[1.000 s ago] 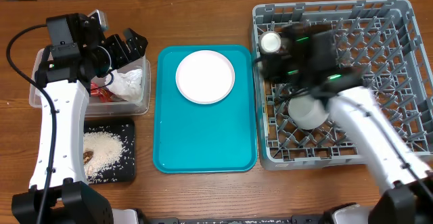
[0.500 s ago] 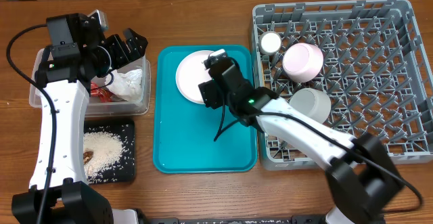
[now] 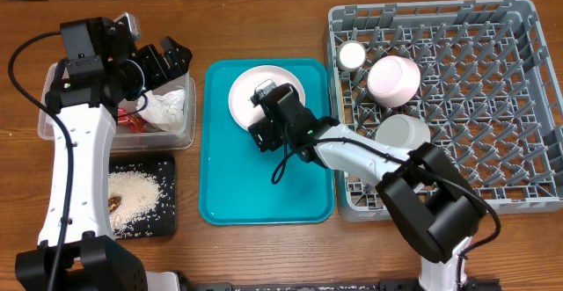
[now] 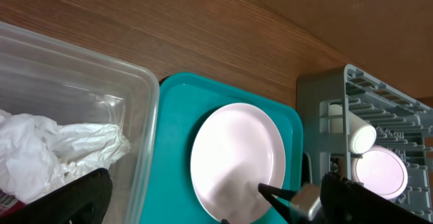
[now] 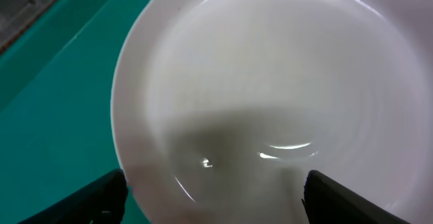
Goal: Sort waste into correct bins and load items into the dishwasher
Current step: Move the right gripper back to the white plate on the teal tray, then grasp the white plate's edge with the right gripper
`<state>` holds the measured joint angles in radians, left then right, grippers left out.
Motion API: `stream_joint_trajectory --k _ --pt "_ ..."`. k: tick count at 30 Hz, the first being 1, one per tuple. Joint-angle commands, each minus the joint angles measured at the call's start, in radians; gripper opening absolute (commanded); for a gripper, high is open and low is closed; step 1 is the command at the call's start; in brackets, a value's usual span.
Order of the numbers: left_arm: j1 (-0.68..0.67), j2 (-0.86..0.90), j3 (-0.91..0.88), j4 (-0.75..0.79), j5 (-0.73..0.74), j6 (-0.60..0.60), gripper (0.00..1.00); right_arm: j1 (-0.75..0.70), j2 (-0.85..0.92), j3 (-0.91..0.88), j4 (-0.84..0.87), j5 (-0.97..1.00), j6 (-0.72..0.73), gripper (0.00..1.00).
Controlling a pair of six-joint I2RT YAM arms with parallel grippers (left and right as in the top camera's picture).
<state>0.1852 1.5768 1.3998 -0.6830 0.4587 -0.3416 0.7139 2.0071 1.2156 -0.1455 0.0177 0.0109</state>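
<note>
Plate loading was in hand: the right gripper (image 5: 226,195) hung wide open and empty over the round pale pink-white plate (image 3: 246,93) on the teal plastic tray (image 3: 264,185), left of the grey pegged dish rack (image 3: 493,106). The left gripper (image 3: 167,58), far left, gaped empty. Next, the rim needed gripping.

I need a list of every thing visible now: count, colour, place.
table: 1, brown wood, underneath
dish rack: 1, grey, right
cup: 1, white, in rack, far left corner
pink bowl: 1, pink, in rack
whitish bowl: 1, whitish, beside pink bowl
serving tray: 1, teal, centre
plate: 1, pale white, on serving tray
tub: 1, clear, left
napkin: 1, white, in tub
wrapper: 1, red, in tub
black tray: 1, black, near side of tub
rice: heap, white, on black tray
food scrap: 1, brown, beside rice
left gripper: 1, black, open above tub
right gripper: 1, black, open above plate
</note>
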Motion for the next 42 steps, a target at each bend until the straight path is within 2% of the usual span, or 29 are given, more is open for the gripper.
stream_joint_trajectory --k 1,10,21,27,42 --pt "-0.002 0.000 0.010 0.003 -0.002 -0.006 1.00 0.000 0.026 0.021 -0.018 -0.021 -0.015 0.86" --pt "-0.002 0.000 0.010 0.003 -0.002 -0.006 1.00 0.000 0.015 0.022 -0.134 -0.140 -0.001 0.86" --pt "-0.002 0.000 0.010 0.003 -0.002 -0.006 1.00 0.000 -0.061 0.022 -0.346 -0.210 0.279 0.85" --pt "-0.002 0.000 0.010 0.003 -0.002 -0.006 1.00 0.000 -0.062 0.022 -0.424 -0.305 0.352 0.82" --pt "-0.002 0.000 0.010 0.003 -0.002 -0.006 1.00 0.000 -0.077 0.134 -0.369 -0.194 0.326 0.80"
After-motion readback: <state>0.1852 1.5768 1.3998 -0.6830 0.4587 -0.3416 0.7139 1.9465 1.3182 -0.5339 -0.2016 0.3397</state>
